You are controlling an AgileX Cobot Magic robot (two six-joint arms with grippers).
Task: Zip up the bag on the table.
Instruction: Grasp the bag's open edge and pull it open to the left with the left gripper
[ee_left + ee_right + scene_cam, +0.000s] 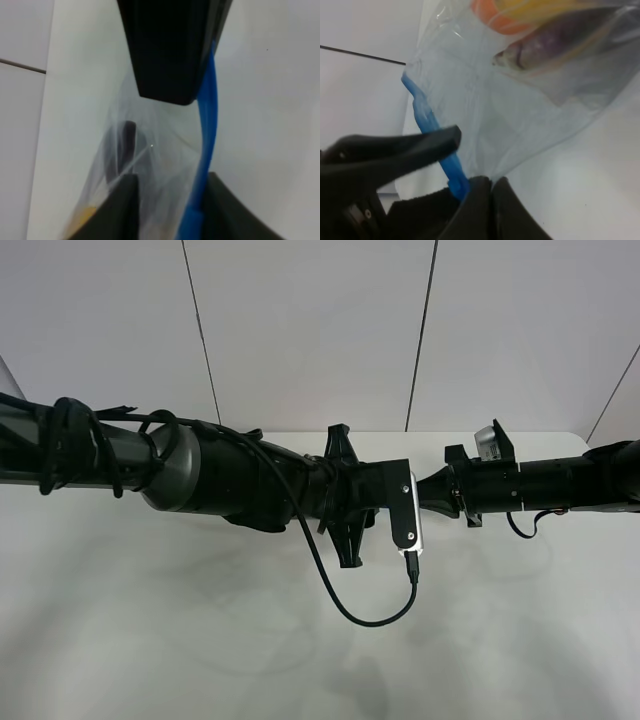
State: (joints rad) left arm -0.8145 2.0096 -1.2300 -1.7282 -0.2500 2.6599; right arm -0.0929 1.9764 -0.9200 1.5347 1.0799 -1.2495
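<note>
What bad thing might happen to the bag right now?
1. The bag has crumpled plastic beside its blue zipper strip; a fold might get caught in the zip.
2. The strip looks bent where it meets the right gripper, so it might slip out or close crooked.

One bag [520,110], on one table [200,640]. Inside the bag are three items: one orange [485,12], one yellow fruit [545,7] and one eggplant [565,37]. One blue zipper strip [427,117] runs along the bag's edge. Two arms reach the bag: a left arm [230,480] and a right arm [560,485]. One cable [340,605] hangs from the left arm.
</note>
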